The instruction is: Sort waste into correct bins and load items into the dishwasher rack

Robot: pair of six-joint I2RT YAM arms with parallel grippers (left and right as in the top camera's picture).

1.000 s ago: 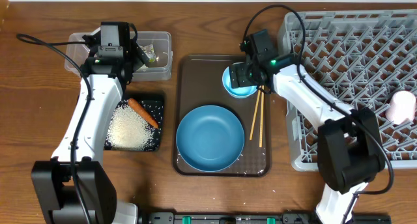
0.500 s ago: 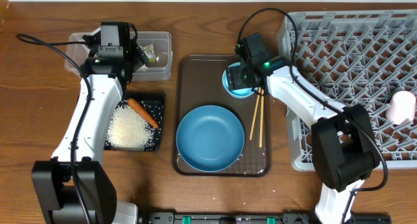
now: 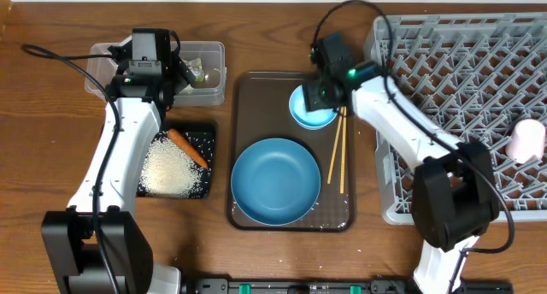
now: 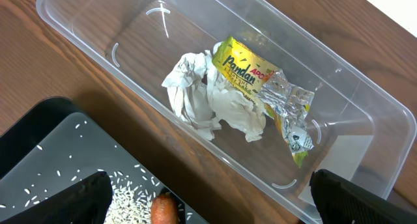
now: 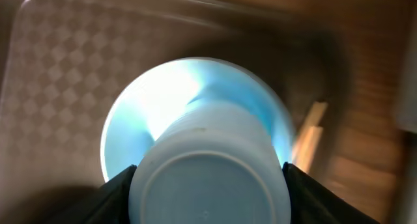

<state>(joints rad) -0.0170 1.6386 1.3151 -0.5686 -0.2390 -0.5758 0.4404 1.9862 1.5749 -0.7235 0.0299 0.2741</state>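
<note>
Wooden tabletop (image 3: 51,157) is stretching wide to the left of the bins, and we are finding the most open room there. Our left hand (image 4: 208,185) is hovering above the near wall of the clear tub (image 4: 78,35), its fingers (image 4: 58,204) spread wide apart with nothing between them. Inside the tub, the crumpled tissues (image 4: 208,103) are lying against the yellow-green wrapper (image 4: 257,74), both near the middle. The black tray (image 3: 205,132) is sitting just beside the tub's near edge, carrying the rice (image 3: 167,170), with the carrot (image 3: 186,147) lying slantwise along the heap's upper right edge. Our right hand (image 3: 320,96) is clamping a white cup (image 5: 208,185) from both sides, its base facing the wrist camera, directly over the small light-blue bowl (image 5: 130,126). We cannot tell whether cup and bowl are touching, since that view is blurring. The bowl is sitting near the far right corner of the brown serving tray (image 3: 256,89). The chopsticks (image 3: 338,157) are running along the tray's right edge, squeezed between that rim and the big dark-blue bowl (image 3: 275,180), which is filling the tray's near half. The rack (image 3: 461,72) is standing just right of the tray, and another cup (image 3: 526,140) is lying at its far right edge.
</note>
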